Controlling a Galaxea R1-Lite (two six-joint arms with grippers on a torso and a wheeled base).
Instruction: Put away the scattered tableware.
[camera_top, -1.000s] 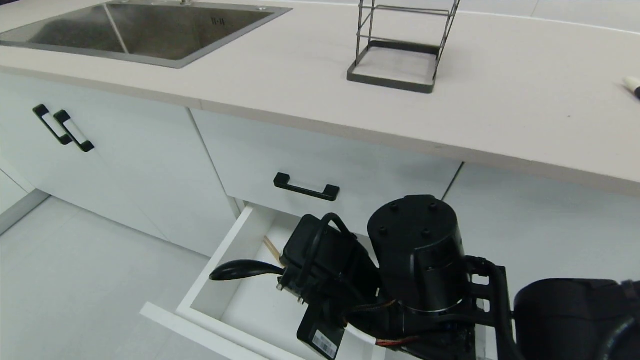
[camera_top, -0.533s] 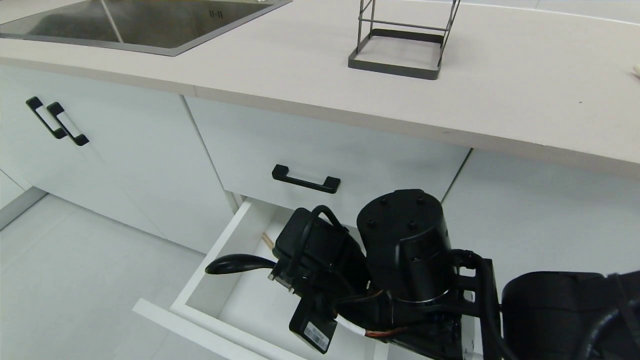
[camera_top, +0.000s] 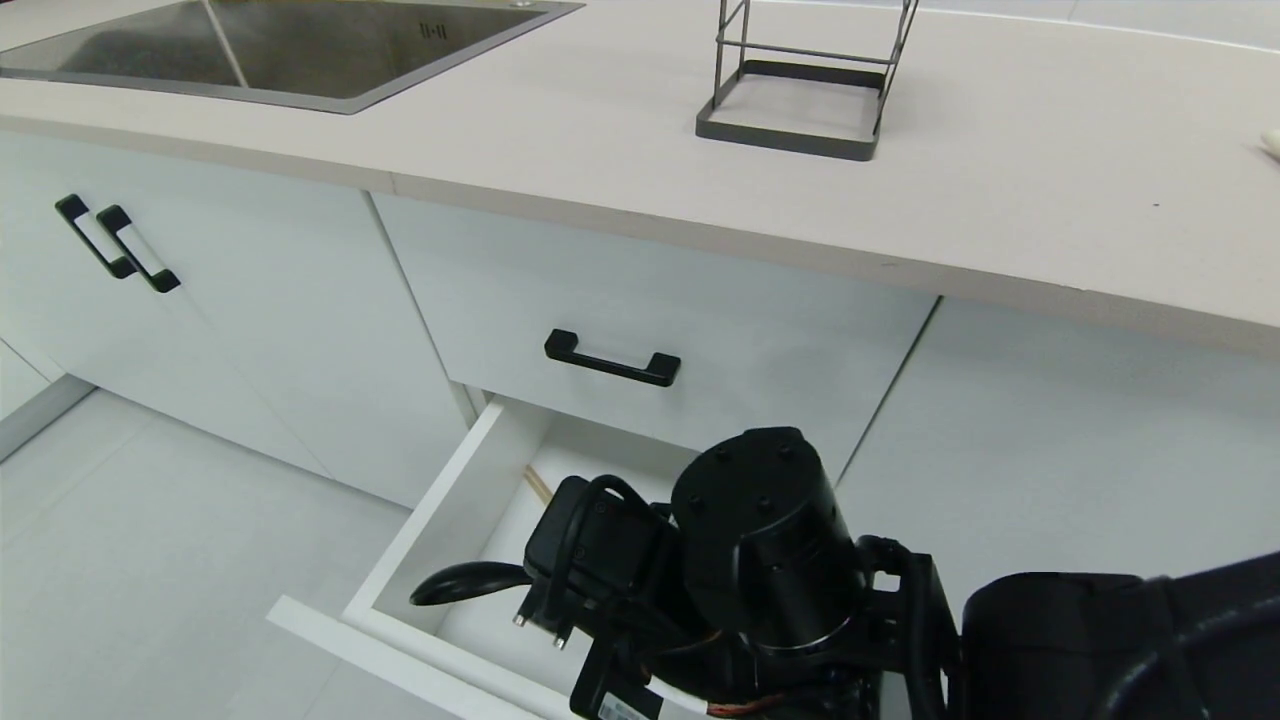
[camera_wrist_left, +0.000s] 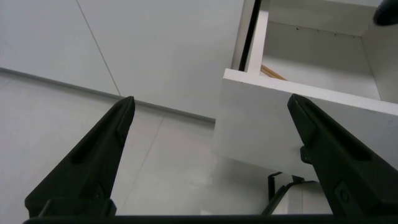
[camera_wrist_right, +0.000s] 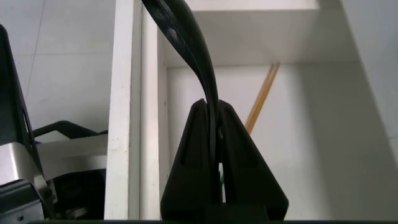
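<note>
right gripper (camera_wrist_right: 214, 112) clamped on black spoon (camera_top: 465, 582), its bowl over open drawer's (camera_top: 455, 500) front-left corner | chopsticks (camera_wrist_right: 261, 93) with one end at drawer's left wall | left gripper (camera_wrist_left: 211, 102) fingers spread wide, low outside drawer | wire rack (camera_top: 790, 100) toward countertop's (camera_top: 1000, 200) back edge

The spoon (camera_top: 468, 582) is smooth black plastic with a glossy finish. The right claw (camera_wrist_right: 214, 115) is matt black plastic. The drawer (camera_top: 450, 510) has smooth white panels of low sheen, and the chopsticks (camera_wrist_right: 261, 93) look like pale bare wood. The sink (camera_top: 300, 60) is brushed metal, the surface (camera_top: 600, 150) matt beige, and the rack (camera_top: 785, 141) dark matt metal.
</note>
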